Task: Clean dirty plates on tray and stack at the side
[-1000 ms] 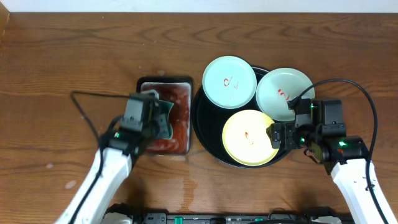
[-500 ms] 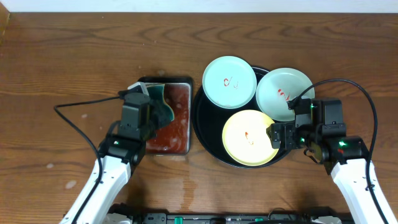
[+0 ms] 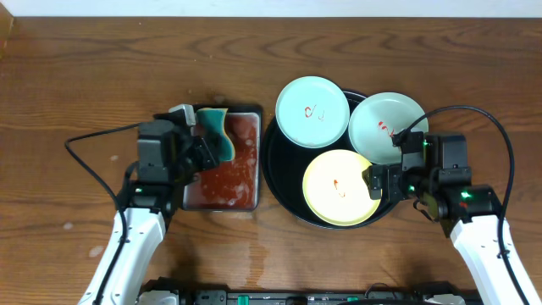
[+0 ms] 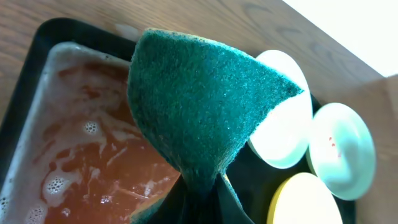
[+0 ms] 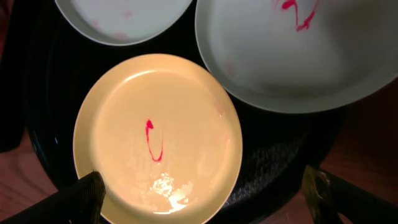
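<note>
While the left gripper (image 3: 200, 146) is clamped on a folded green sponge (image 3: 218, 131) above the far end of the rectangular pan (image 3: 240, 182) of foamy reddish liquid, the right gripper (image 3: 378, 183) stands with its jaws wide apart and holds nothing. Whether the sponge's lower edge touches the liquid cannot be told.

Nearest the robot, the yellow plate (image 3: 339, 188) lies flat on the near part of the round black tray (image 3: 279, 169), a red smear at its centre. The right gripper hangs over its right edge, and in the right wrist view the fingers stand either side of the plate's near rim.

Farther back, the two pale blue-white plates sit side by side on the tray, one at far left (image 3: 312, 111) and one at far right (image 3: 388, 127). Both carry red marks. The wooden surface (image 3: 102, 68) beside the tray shows no stacked plate, so cleaning appears not yet begun.

The coming move likely turns on one relation. All the plates lie to the right of the sponge, across the pan's right rim. The far-left plate and the yellow plate are closest to it, and the right arm is much nearer the yellow plate, well placed to steady it.
</note>
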### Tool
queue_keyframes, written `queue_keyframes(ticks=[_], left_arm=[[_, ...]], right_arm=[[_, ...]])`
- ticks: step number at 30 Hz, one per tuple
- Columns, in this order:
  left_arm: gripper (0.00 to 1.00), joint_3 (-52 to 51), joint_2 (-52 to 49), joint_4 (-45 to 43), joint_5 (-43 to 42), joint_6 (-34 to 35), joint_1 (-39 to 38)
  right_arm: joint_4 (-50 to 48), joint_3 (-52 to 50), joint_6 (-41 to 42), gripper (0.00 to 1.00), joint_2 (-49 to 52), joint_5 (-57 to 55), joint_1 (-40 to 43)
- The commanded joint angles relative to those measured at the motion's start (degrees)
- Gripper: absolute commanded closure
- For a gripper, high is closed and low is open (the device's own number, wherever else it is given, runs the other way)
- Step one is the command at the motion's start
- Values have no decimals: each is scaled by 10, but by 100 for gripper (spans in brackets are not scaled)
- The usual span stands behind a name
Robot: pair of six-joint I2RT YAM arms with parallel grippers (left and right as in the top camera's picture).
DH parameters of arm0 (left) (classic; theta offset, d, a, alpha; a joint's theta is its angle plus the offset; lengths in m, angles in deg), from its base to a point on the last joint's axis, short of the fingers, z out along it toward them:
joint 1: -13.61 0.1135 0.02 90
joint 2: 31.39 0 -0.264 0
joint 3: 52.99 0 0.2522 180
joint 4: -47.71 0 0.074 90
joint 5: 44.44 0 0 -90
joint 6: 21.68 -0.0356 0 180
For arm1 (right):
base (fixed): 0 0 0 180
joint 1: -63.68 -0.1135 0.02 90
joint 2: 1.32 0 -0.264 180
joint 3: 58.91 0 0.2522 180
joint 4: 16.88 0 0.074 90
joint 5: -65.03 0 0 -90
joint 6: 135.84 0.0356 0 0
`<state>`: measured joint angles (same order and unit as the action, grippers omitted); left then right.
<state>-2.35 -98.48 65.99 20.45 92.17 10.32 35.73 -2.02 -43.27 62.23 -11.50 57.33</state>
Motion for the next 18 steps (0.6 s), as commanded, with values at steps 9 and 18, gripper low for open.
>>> queue_keyframes(ticks=[9, 18], left_arm=[[93, -2, 1, 16, -64, -29, 20], [93, -2, 1, 25, -64, -29, 20]], right_arm=[[-23, 10, 17, 1, 77, 1, -5], [-29, 10, 17, 2, 155, 3, -5]])
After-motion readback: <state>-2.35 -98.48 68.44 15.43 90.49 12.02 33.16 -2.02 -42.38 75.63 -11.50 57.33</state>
